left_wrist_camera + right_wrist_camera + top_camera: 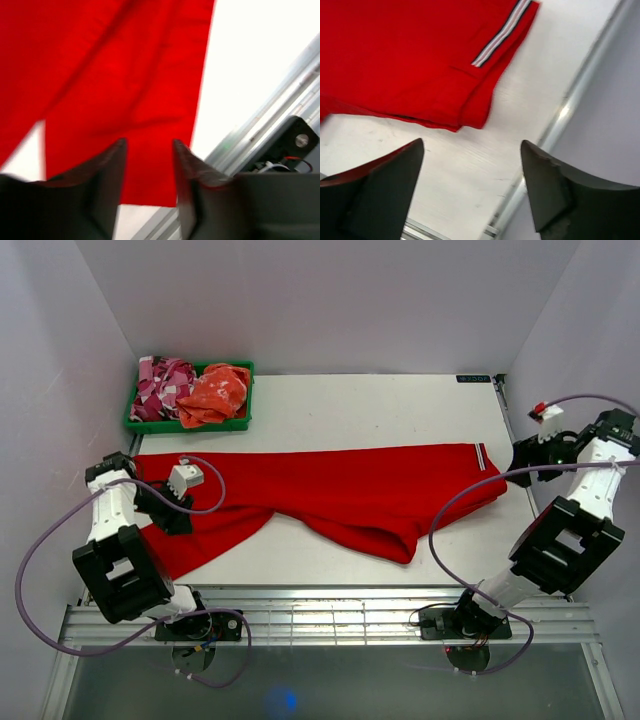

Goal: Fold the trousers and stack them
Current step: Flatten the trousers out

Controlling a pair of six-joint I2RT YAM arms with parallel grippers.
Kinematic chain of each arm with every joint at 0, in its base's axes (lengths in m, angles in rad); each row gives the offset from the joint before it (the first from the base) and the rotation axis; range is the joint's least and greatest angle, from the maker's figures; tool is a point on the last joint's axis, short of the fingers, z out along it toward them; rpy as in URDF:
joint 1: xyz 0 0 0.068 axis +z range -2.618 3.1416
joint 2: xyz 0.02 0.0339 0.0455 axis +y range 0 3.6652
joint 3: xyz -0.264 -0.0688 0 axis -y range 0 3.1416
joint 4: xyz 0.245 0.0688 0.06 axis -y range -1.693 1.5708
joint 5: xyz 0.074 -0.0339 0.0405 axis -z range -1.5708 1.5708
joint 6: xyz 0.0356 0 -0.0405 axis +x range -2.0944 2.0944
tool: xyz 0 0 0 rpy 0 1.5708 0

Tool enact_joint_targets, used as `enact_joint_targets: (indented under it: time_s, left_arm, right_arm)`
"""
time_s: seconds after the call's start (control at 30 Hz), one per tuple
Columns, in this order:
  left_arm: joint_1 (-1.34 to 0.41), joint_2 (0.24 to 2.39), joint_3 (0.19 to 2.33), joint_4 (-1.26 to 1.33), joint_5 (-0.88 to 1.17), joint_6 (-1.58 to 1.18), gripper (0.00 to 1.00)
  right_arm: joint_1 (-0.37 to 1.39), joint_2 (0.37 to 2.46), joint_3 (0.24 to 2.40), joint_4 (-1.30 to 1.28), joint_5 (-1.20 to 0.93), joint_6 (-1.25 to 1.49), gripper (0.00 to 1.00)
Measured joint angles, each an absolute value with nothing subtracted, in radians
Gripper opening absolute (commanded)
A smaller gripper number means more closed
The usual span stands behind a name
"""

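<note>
Red trousers (340, 490) lie spread across the table (380, 400) from 9 to 3 o'clock in the top view. The waistband is at 3, the legs trail to 9, and one leg is bunched and sags toward 6.

L gripper (149, 142) hovers over the leg ends at 9 o'clock, jaws partly apart w/ nothing seen pinched btwn them. Its wrist view is blurred: cloth fills the frame from 9 round to 12, and the cloth's lower edge shows in the gap.

R gripper (472, 142) hangs at the table's 3 o'clock edge, jaws wide and empty over bare tabletop. The waistband corner w/ its stripe (500, 35) sits at 12 o'clock from the tips, near but not touching.

Step in hand, by the look of it, is the first fold, w/ neither end gripped yet. To do it well:
- Each gripper prob. needs to come down on its own end and pinch all layers close to the edge, not mid-cloth: R at the striped corner, L at the hem.
- The bunched leg at 6 likely wants flattening first, or the fold will trap a lump.
- Both ends should lift together and level, so the fabric carries over w/o dragging.

Green bin (190, 426) at 11 o'clock holds other garments and is best kept clear of.
</note>
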State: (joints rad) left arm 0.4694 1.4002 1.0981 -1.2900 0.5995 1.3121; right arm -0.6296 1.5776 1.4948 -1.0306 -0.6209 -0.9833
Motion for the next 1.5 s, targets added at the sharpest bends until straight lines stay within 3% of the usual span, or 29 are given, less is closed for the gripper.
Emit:
enact_joint_targets:
  time_s: [0.03,0.23,0.5,0.6,0.63,0.67,0.73,0.77,0.8,0.83,0.87,0.93,0.97,1.1,1.3,1.33,1.4,1.43,1.5]
  left_arm:
    - [0.463,1.397,1.058,-1.289,0.597,1.314,0.69]
    - [0.365,1.372,0.849,-1.213,0.540,1.275,0.72]
    - [0.306,1.392,0.733,-1.037,0.467,1.245,0.77]
    - [0.285,1.395,0.723,-1.010,0.451,1.243,0.77]
    - [0.279,1.395,0.723,-1.008,0.447,1.240,0.77]
    - [0.274,1.396,0.723,-1.006,0.442,1.238,0.77]
    - [0.258,1.399,0.720,-0.998,0.427,1.226,0.76]
    - [0.250,1.400,0.719,-0.994,0.418,1.217,0.75]
    - [0.242,1.401,0.715,-0.989,0.410,1.207,0.73]
    - [0.237,1.402,0.715,-0.985,0.405,1.198,0.64]
    - [0.231,1.406,0.715,-0.975,0.397,1.187,0.59]
    - [0.225,1.423,0.724,-0.950,0.379,1.162,0.46]
    - [0.223,1.434,0.730,-0.942,0.373,1.150,0.30]
    - [0.218,1.467,0.754,-0.895,0.338,1.111,0.03]
    - [0.213,1.457,0.761,-0.892,0.331,1.089,0.00]
    - [0.213,1.452,0.761,-0.892,0.331,1.089,0.02]
    - [0.213,1.447,0.760,-0.891,0.332,1.092,0.28]
    - [0.212,1.443,0.760,-0.889,0.332,1.095,0.68]
    - [0.209,1.427,0.759,-0.898,0.348,1.098,0.98]
  right_arm:
    - [-0.626,1.578,1.453,-1.036,-0.623,-1.006,0.90]
    - [-0.585,1.586,1.163,-0.995,-0.603,-1.014,0.90]
    - [-0.523,1.614,1.045,-0.770,-0.606,-0.941,0.90]
    - [-0.492,1.641,1.034,-0.702,-0.614,-0.913,1.00]
    - [-0.482,1.649,1.034,-0.687,-0.619,-0.906,0.93]
    - [-0.472,1.655,1.034,-0.673,-0.625,-0.903,0.75]
    - [-0.461,1.663,1.036,-0.650,-0.635,-0.894,0.60]
    - [-0.458,1.667,1.038,-0.646,-0.638,-0.888,0.46]
    - [-0.457,1.670,1.041,-0.646,-0.642,-0.884,0.37]
    - [-0.457,1.673,1.046,-0.649,-0.645,-0.876,0.26]
    - [-0.457,1.677,1.057,-0.656,-0.646,-0.874,0.08]
    - [-0.456,1.679,1.080,-0.673,-0.654,-0.859,0.08]
    - [-0.456,1.678,1.095,-0.686,-0.656,-0.848,0.08]
    - [-0.455,1.670,1.153,-0.715,-0.657,-0.821,0.08]
    - [-0.453,1.634,1.233,-0.739,-0.654,-0.792,0.08]
    - [-0.453,1.630,1.238,-0.739,-0.654,-0.791,0.08]
    - [-0.453,1.624,1.241,-0.745,-0.652,-0.792,0.08]
    - [-0.453,1.624,1.241,-0.751,-0.648,-0.792,0.08]
    - [-0.453,1.624,1.240,-0.763,-0.636,-0.788,0.33]
